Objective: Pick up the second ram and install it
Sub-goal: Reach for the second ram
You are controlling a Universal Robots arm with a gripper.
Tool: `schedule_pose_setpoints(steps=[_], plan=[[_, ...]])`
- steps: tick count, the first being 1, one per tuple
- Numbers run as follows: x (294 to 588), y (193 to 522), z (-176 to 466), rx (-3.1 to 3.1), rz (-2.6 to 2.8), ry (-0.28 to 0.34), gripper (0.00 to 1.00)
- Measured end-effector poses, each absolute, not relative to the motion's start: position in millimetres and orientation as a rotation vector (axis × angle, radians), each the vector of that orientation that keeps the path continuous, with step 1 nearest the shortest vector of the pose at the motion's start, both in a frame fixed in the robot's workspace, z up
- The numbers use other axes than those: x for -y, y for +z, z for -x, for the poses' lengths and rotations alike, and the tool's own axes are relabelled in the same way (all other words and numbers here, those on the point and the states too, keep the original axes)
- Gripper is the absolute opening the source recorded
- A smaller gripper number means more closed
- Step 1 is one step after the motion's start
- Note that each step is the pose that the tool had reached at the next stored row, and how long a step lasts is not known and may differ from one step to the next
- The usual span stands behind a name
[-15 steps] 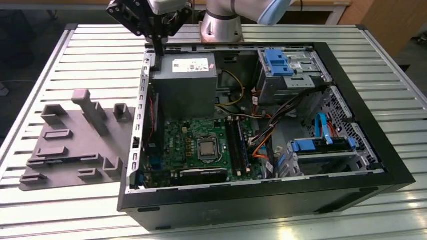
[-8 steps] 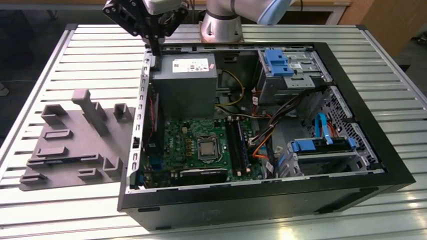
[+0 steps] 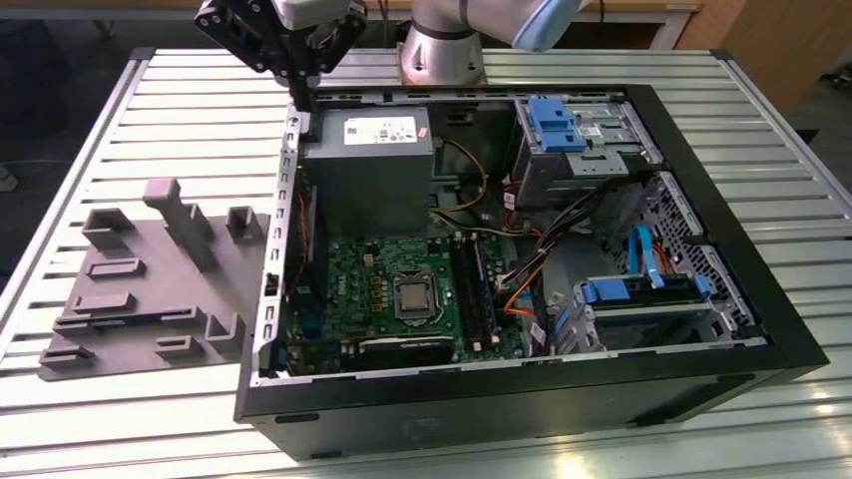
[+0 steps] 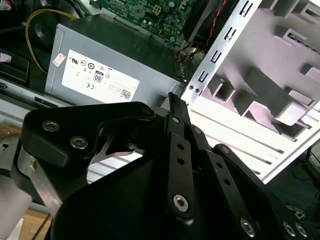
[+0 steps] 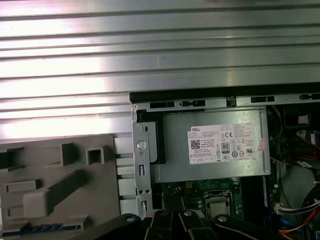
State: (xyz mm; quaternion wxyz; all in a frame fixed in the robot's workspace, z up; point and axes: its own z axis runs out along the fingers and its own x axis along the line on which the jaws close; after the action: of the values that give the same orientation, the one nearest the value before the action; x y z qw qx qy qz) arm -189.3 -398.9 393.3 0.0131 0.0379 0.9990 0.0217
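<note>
The gripper [image 4: 174, 102] is hovering with the open computer case [image 3: 440, 414] corner just beneath its jaws, which are looking pressed together. Giving the case edge ample clearance is looking wise.

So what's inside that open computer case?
Inside the computer case sit a grey power supply, a green motherboard, blue drive brackets and orange cables. The power supply covers whatever lies beneath it.
</note>
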Motion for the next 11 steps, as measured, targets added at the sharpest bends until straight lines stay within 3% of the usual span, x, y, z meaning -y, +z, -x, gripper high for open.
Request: schedule_pose_setpoints(steps=[11], plan=[[398.9, 393.3, 197.5, -3.112, -0.118, 0.068, 0.11]])
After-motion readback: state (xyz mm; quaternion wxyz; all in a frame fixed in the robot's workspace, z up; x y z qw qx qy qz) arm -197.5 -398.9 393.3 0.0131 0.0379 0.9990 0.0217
